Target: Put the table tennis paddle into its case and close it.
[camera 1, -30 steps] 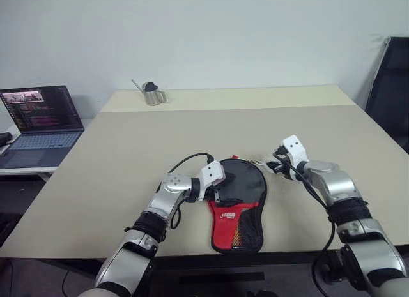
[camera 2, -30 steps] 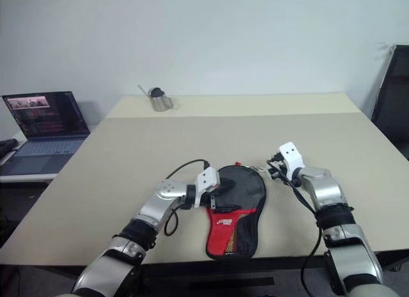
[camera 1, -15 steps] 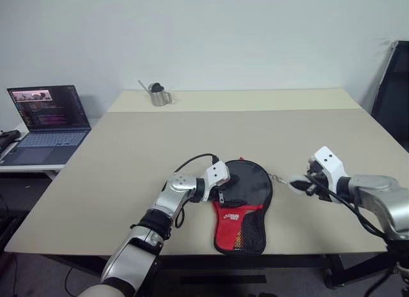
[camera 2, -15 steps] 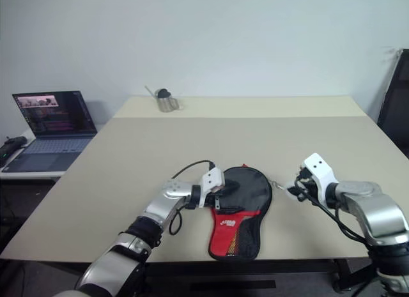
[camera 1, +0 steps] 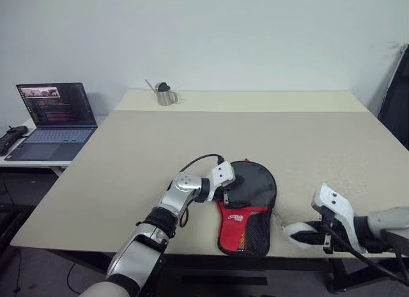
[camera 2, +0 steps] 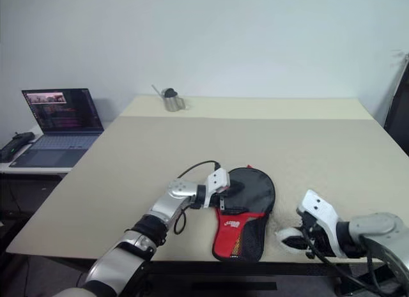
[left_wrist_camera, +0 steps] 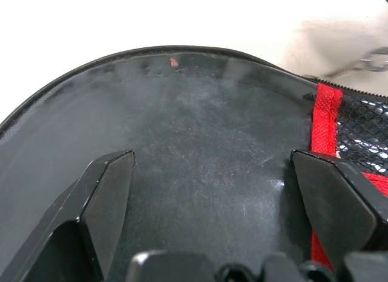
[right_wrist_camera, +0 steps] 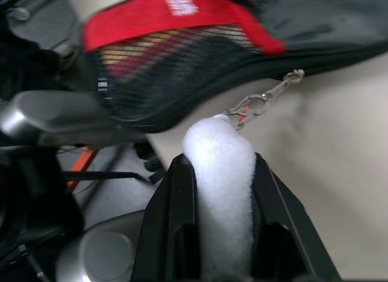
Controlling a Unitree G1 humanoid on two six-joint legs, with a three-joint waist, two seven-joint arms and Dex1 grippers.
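Right gripper (camera 1: 299, 233) has pulled back from beside the case's top right rim to the lower right of the frame, near the table's (camera 1: 128, 156) front edge. Its fingers are clamped on a white fuzzy tab (right_wrist_camera: 219, 173), with a small metal clip (right_wrist_camera: 260, 101) hanging just past it. Left gripper (camera 1: 228, 193) is unchanged, its fingers spread wide over the case's (camera 1: 252, 191) dark upper part, lower centre of frame. Case lies flat and only partly zipped, red mesh end toward the front edge; paddle's handle shows through the mesh. Small metal can (camera 1: 166, 94) sits at upper centre. Laptop (camera 1: 54, 121) stands open at upper left, on a side desk.
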